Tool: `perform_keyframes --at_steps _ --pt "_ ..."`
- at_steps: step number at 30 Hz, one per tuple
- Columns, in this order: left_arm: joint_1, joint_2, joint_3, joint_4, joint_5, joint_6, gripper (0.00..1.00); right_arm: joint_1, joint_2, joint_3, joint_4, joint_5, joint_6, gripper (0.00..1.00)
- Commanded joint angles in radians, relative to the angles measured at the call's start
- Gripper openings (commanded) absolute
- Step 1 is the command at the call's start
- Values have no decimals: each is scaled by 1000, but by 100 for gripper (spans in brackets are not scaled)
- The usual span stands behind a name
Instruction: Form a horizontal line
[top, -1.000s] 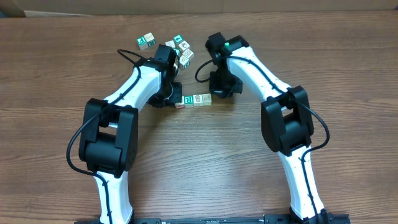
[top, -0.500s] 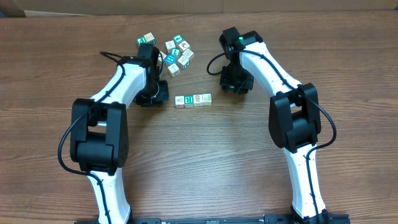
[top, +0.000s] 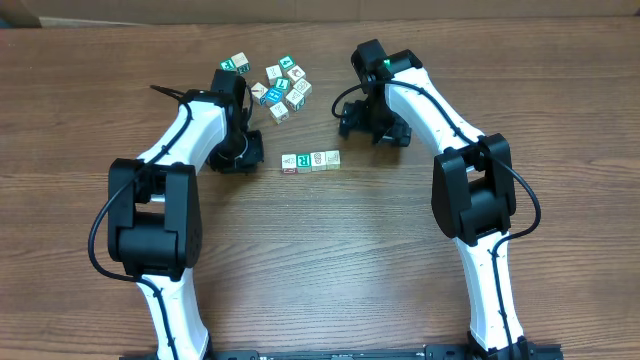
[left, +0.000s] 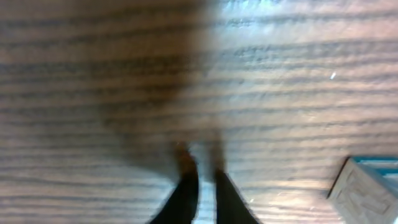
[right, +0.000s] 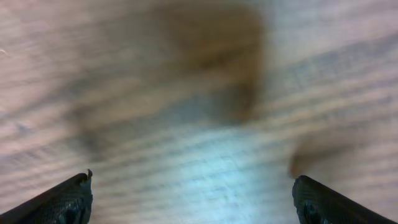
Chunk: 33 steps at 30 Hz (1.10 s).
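While left hand (left: 200, 186) sits shut and right hand (right: 193, 193) gapes, horizontal line (top: 310, 161) lies straight w/ four cubes touching.

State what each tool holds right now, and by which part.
Nothing. The left tool is shut on bare table; the right tool is open and empty.

The bench (top: 330, 260) is brown wood with darker streaks of grain running across it. In the horizontal line (top: 310, 161), the cubes read red-marked, green "R", brown-marked and plain pale tan from one end to the other. The loose cubes (top: 280, 85) beyond it are white and tan with teal or green faces; both arms are white with black joints.
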Motion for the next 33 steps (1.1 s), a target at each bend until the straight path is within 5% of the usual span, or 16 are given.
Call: perform_keyframes --at_steps 1,13,14,15,16,17,33 --pt "10 0 -7 -21 -6 13 4 -4 7 10 56 7 5 100" --pt "114 -410 -6 -73 -14 -68 9 -4 7 10 226 7 5 100" --pt "119 -444 -6 -86 -18 -66 16 -4 7 10 230 7 5 100" --pt "120 -480 -6 -102 -26 -66 38 -4 7 10 231 7 5 100" --pt "120 -502 -6 -114 -26 -66 85 -4 7 10 231 7 5 100" --pt "120 -527 -6 -127 -25 -66 100 -4 7 10 232 7 5 100" --pt "120 -570 -6 -129 -25 -66 100 -4 7 10 232 7 5 100"
